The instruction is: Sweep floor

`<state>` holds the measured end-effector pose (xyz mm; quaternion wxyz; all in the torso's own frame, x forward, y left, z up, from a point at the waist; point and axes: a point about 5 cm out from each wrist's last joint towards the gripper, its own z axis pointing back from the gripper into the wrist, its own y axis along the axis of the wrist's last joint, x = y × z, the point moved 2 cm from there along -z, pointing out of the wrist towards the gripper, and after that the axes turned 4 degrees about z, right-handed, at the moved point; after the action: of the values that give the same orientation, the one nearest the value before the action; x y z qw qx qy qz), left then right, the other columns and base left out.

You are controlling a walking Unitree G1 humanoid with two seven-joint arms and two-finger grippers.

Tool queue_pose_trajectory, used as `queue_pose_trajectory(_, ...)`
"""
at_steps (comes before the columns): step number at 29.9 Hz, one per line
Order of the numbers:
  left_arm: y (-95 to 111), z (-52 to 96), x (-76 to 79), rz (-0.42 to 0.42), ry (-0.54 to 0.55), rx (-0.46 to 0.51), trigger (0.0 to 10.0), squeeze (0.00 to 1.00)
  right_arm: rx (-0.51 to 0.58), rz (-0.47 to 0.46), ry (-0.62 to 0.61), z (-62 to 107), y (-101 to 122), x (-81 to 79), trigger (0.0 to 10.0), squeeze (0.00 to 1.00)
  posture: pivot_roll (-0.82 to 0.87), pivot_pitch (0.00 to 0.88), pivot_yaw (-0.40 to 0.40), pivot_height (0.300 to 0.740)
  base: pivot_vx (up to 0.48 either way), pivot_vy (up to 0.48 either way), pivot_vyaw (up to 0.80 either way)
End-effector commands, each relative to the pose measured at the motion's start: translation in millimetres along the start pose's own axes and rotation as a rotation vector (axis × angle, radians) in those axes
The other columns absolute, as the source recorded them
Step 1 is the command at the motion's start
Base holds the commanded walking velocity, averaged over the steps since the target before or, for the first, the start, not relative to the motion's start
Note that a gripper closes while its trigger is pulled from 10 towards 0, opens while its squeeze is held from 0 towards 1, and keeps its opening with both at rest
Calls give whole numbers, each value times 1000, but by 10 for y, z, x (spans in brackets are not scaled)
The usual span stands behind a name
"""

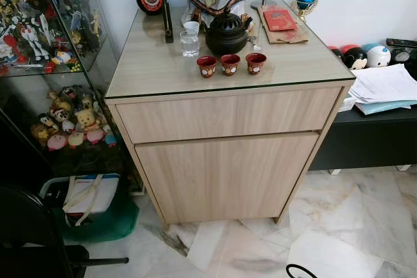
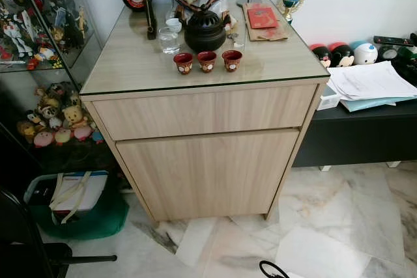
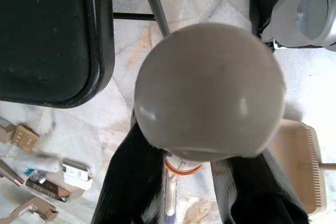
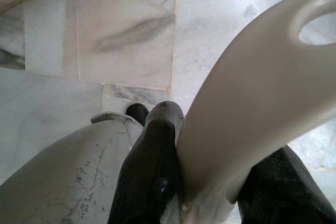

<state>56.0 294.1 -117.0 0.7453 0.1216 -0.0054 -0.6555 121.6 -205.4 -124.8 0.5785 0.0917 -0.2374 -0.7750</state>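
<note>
Grey marble floor (image 1: 339,226) lies at 6 o'clock below the light wooden cabinet (image 1: 225,174). Left tool (image 3: 184,182) clenches the round-topped beige broom handle (image 3: 210,87); right tool (image 4: 210,182) grips the beige looped dustpan handle (image 4: 252,87). Swinging either near the small red cups (image 1: 230,64) could topple them.

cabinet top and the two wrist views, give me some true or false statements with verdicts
1. Three red cups stand in a row on the wooden cabinet. True.
2. The black teapot lies on the floor. False: it stands on the cabinet behind the cups.
3. The left gripper is closed around a rounded handle end. True.
4. The right gripper is open and holds nothing. False: it is shut on a cream handle.
5. The stack of papers lies on the marble floor. False: it lies on the low black bench.
</note>
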Motion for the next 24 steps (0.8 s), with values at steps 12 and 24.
queue_pose_trajectory(12, 1435, 183, 1112, -57, -206, 522, 10000, 0, 204, 163, 158, -51, 658, -131, 10000, 0, -131, 0, -6, 740, 0, 0, 0)
queue_pose_trajectory(24, 1435, 182, 1110, -76, -211, 519, 10000, 0, 201, 150, 160, -44, 619, -162, 10000, 0, -134, 0, 9, 740, 0, 0, 0)
